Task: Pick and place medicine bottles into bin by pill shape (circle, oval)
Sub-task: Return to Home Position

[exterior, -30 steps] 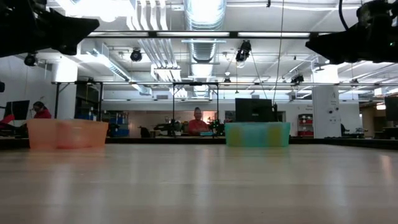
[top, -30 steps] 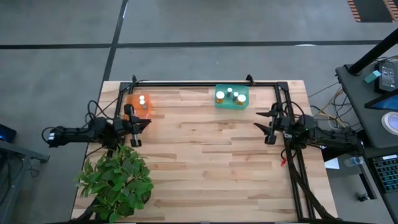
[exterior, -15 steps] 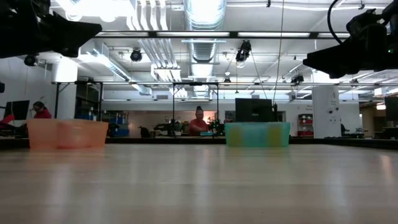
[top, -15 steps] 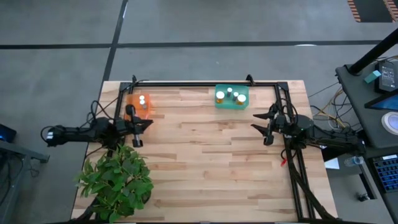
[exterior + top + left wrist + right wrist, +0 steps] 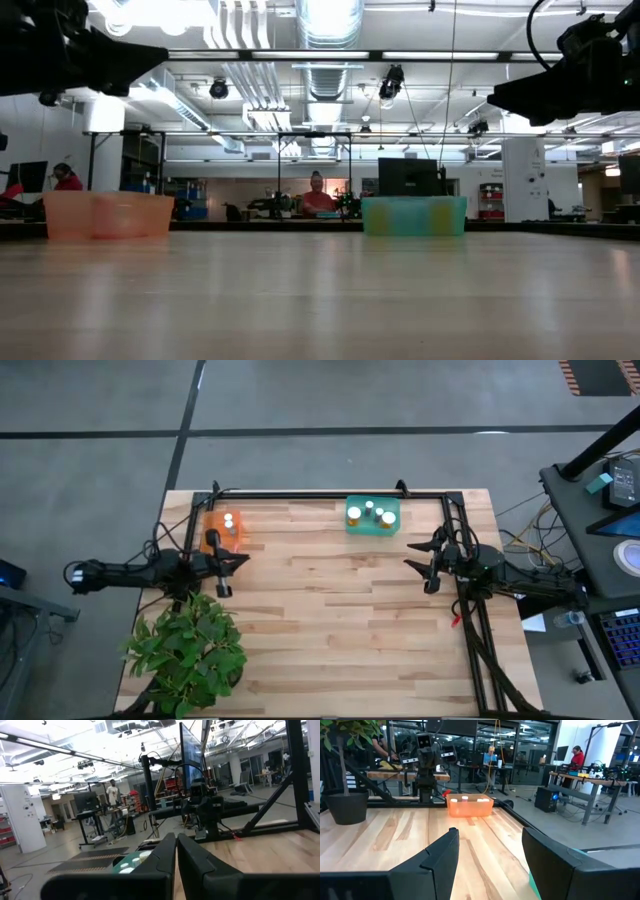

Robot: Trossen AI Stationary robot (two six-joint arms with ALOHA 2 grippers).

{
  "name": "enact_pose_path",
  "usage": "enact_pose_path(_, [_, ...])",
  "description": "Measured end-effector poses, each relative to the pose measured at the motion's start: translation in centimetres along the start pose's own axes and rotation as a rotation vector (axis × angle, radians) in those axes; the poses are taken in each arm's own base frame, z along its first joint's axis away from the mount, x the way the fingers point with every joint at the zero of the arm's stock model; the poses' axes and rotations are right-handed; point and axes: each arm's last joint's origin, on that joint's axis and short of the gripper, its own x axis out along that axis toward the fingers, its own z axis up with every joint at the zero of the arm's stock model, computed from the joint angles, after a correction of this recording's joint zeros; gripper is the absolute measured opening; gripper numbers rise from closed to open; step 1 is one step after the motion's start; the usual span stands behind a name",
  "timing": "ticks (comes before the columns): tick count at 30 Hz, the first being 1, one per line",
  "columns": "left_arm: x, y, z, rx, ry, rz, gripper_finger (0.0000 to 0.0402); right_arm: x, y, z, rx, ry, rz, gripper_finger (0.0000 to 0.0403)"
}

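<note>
Left gripper (image 5: 232, 561): hangs above the table's left edge, near the orange bin (image 5: 222, 526) and clear of it. In the wrist view its fingers (image 5: 165, 851) stand almost together with only a slit between them. Nothing is held.

Right gripper (image 5: 420, 565): hangs above the table's right side, well clear of the green bin (image 5: 373, 517). Its fingers (image 5: 445, 849) are about half open. Nothing is held.

Orange bin: at the far left of the table (image 5: 330, 630), against the black frame. The bottles in it (image 5: 229, 520) show from above as white caps. The right wrist view shows a few caps along its rim.

Green bin: at the far edge, right of centre. It holds four white-capped bottles (image 5: 369, 509), standing close together, some with orange bodies.

Tabletop: light wood planks. No bottle lies loose on it in any view.

Plant (image 5: 186, 648): leafy, at the near left corner, just beside the left arm.

Room: a person in red (image 5: 318, 199) sits behind the far edge, between the two bins as the low view shows them.
</note>
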Motion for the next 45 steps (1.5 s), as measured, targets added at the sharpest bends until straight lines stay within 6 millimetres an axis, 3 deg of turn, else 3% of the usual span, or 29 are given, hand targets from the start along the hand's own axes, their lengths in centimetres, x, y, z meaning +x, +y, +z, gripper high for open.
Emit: enact_pose_path(45, [0.8, -0.6, -1.5, 0.031, 0.146, -0.040, 0.0000, 0.0, 0.0, 0.0, 0.000, 0.002, 0.000, 0.0205])
